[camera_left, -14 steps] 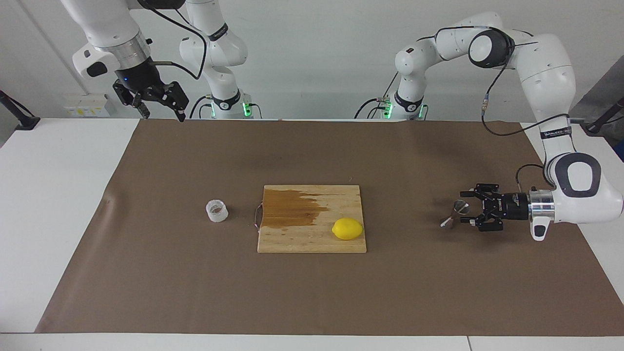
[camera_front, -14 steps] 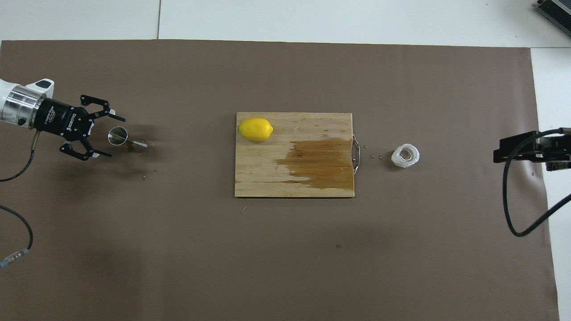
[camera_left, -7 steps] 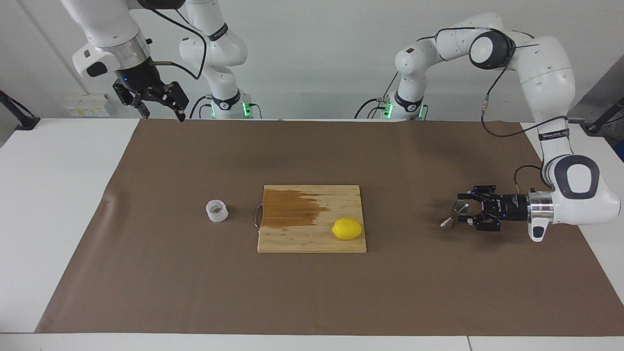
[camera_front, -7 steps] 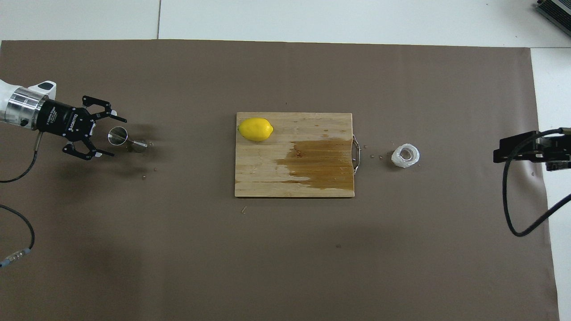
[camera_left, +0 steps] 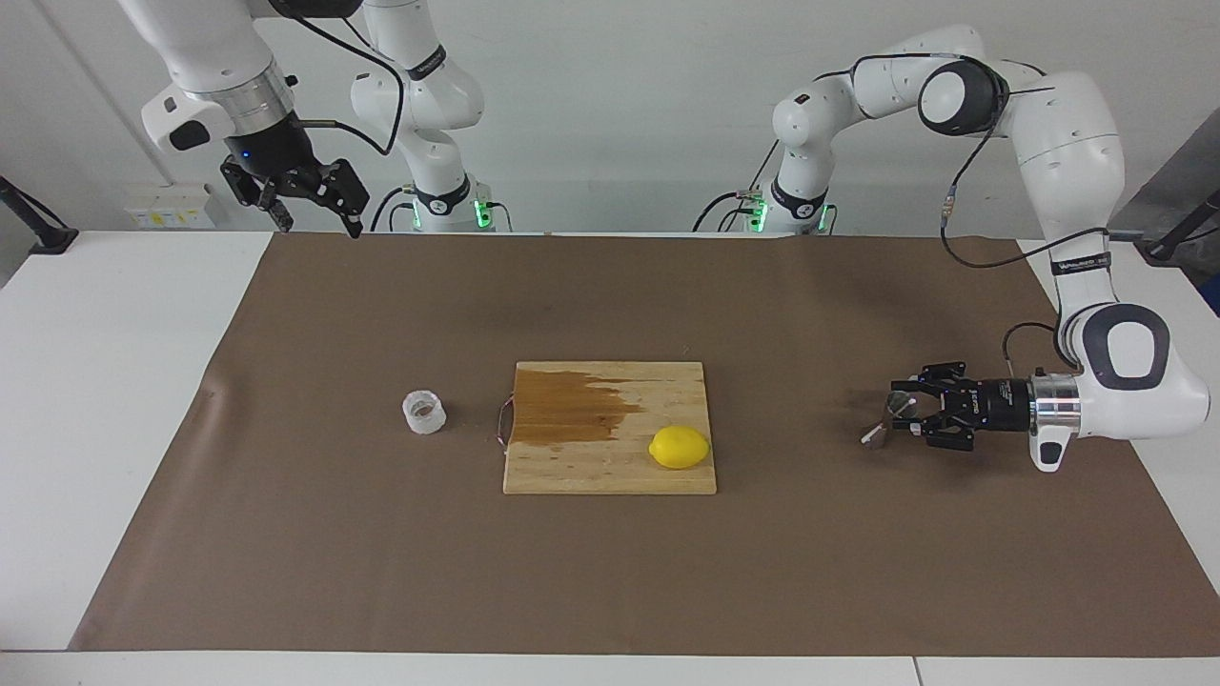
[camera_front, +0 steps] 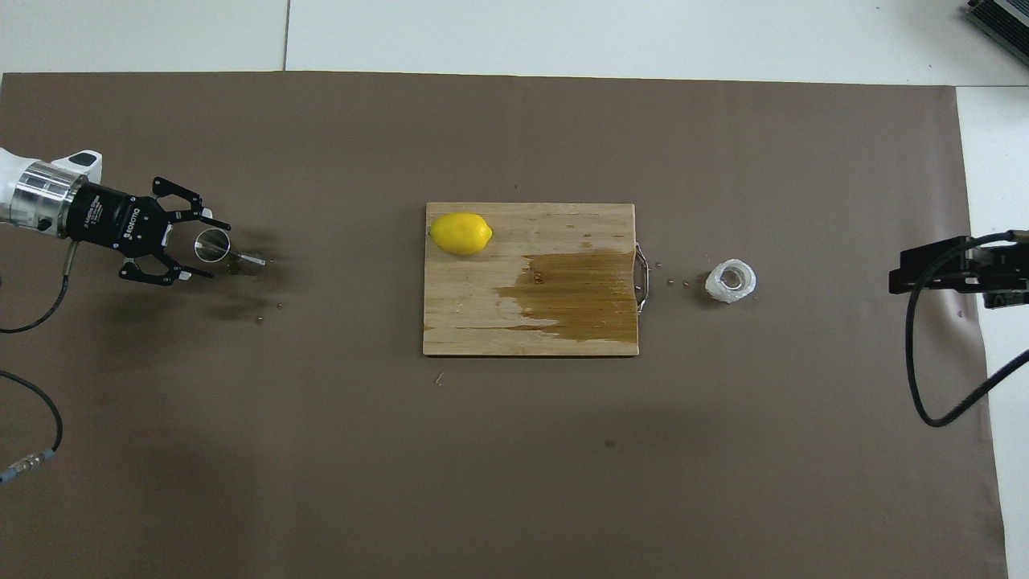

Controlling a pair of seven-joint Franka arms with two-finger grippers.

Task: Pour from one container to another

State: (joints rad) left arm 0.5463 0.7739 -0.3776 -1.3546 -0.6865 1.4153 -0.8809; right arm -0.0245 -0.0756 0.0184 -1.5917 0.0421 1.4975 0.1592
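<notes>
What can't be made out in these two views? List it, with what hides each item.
- Whether the left gripper holds the jigger or only flanks it: too small in both views.
- What, if anything, is in the clear cup: too small, and its wall is cloudy.
- Right gripper in the overhead view: mostly cut off by the picture's edge.

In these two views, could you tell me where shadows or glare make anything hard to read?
Overhead view: the steel jigger shows a bright glinting rim, with soft shadow beside it. Facing view: the clear cup throws a faint shadow on the brown mat; lighting looks even.
</notes>
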